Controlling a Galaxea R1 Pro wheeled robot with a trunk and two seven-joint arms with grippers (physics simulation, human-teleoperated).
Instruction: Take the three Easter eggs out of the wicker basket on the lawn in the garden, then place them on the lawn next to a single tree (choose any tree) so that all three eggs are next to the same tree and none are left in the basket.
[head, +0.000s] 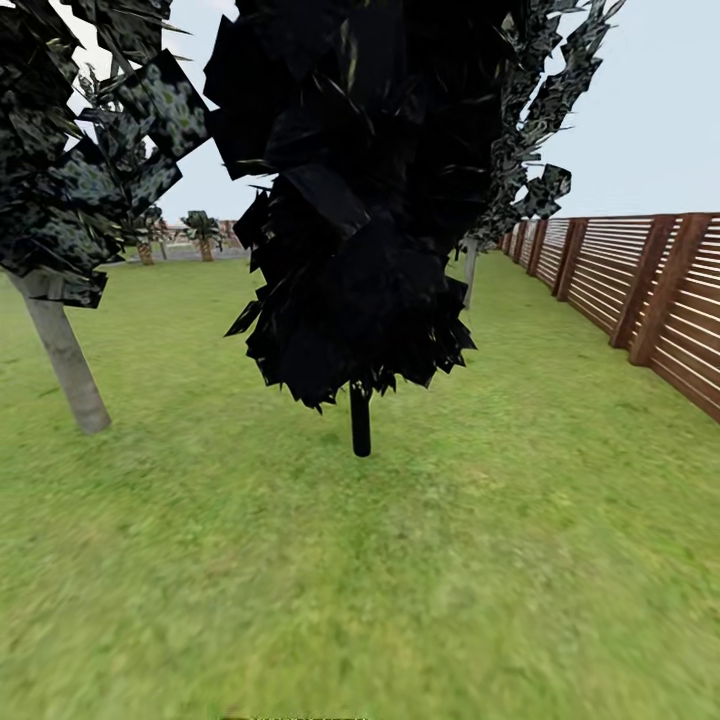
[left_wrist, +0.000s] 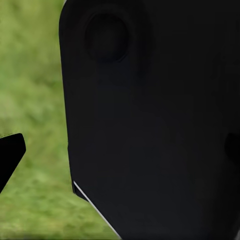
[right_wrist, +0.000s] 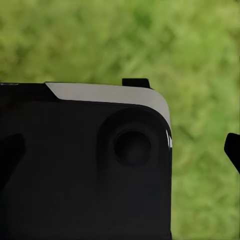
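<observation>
Lawn (head: 520, 560) spreads ahead under a black-leaved tree (head: 360, 420) at its middle. A pale grey trunk (head: 68, 365) leans near the lawn's left edge; a slatted fence (head: 640, 290) bounds the right edge. Both wrist views show grass behind dark robot bodywork (left_wrist: 150, 130); whether either gripper's fingers are apart cannot be told.

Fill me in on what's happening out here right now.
Nothing is being handled at this moment. The head camera looks over the lawn at a thin-stemmed black-leaved tree straight ahead, with a pale grey-beige trunk off to its left and a brown slat fence running along the right. Both wrist cameras see blurred grass past dark robot parts, so the state of the grippers cannot be told.
</observation>
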